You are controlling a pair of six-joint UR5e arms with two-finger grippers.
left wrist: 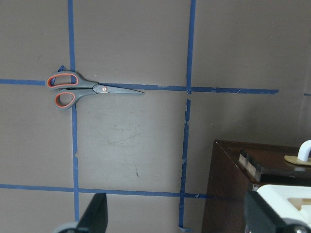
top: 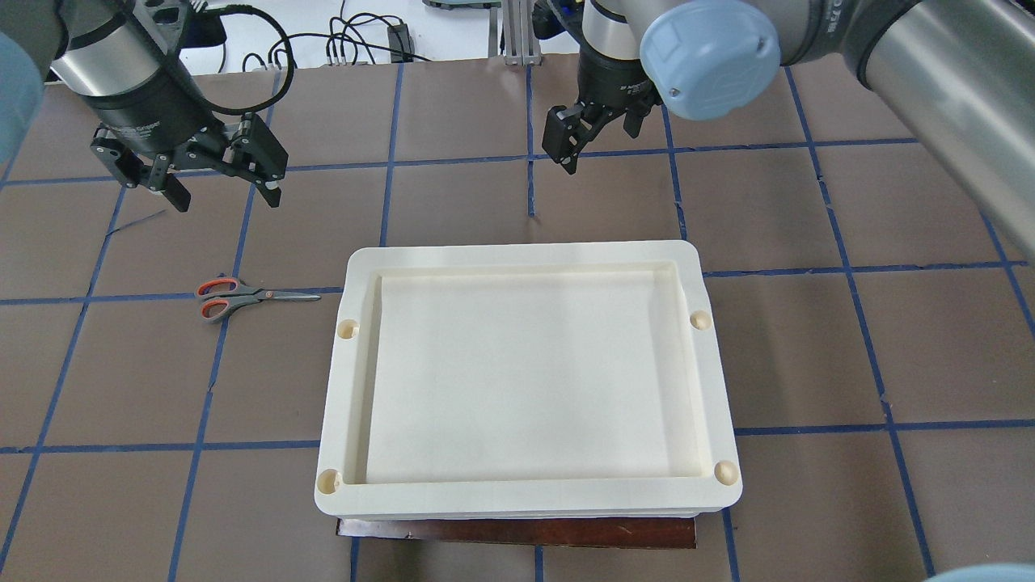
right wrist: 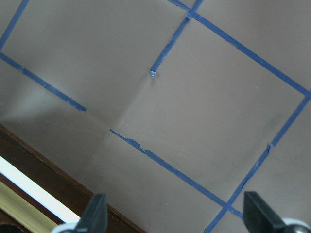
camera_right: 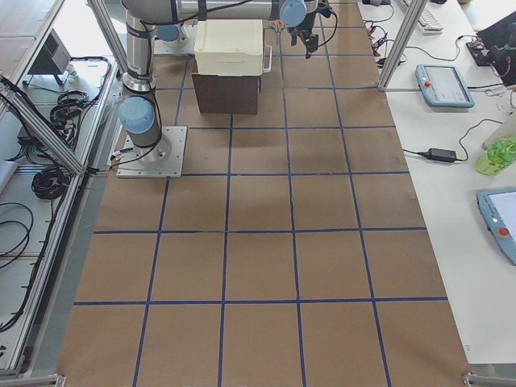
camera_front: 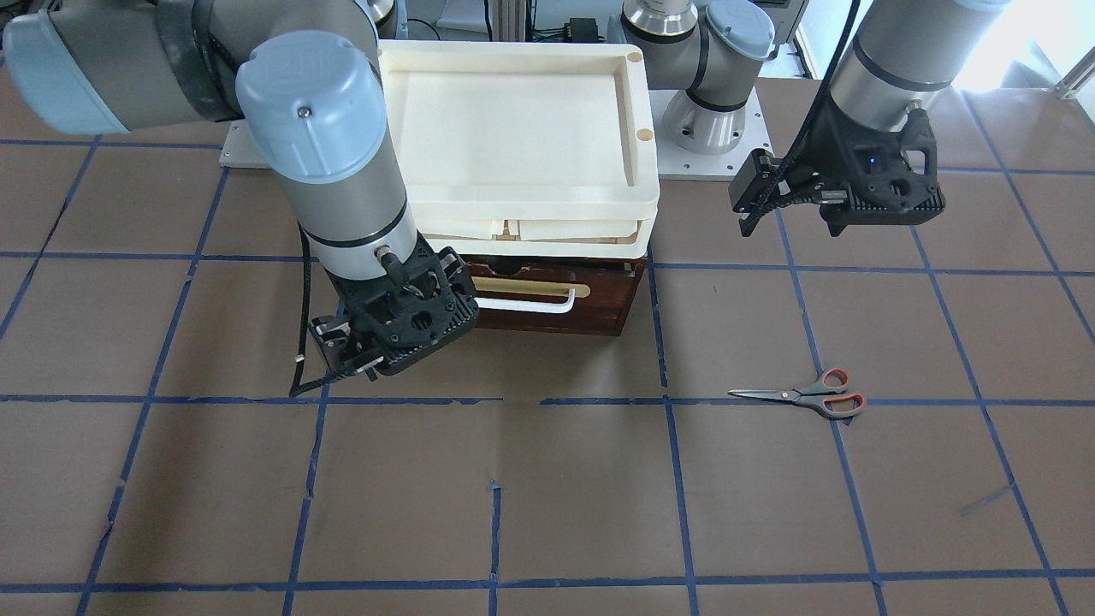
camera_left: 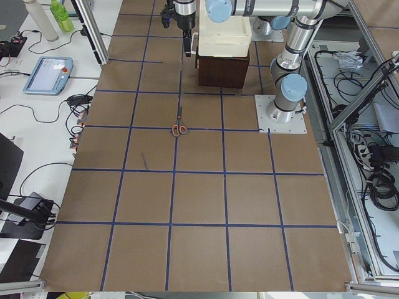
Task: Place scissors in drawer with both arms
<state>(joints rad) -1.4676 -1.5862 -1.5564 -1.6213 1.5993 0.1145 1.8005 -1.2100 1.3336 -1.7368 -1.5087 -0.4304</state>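
The left arm (top: 121, 69) reaches down with its wrist vertical, the left claw (top: 224, 192) spread wide. The right arm (top: 930, 73) stretches across, its right claw (top: 566, 155) also pointing down, fingers parted

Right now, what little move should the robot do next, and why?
Probably the right gripper should slide in onto the white handle. The drawer is shut, so nothing can go in yet, and that gripper is open just in front of it. The scissors lie flat on the table, with the open left gripper apart from them.
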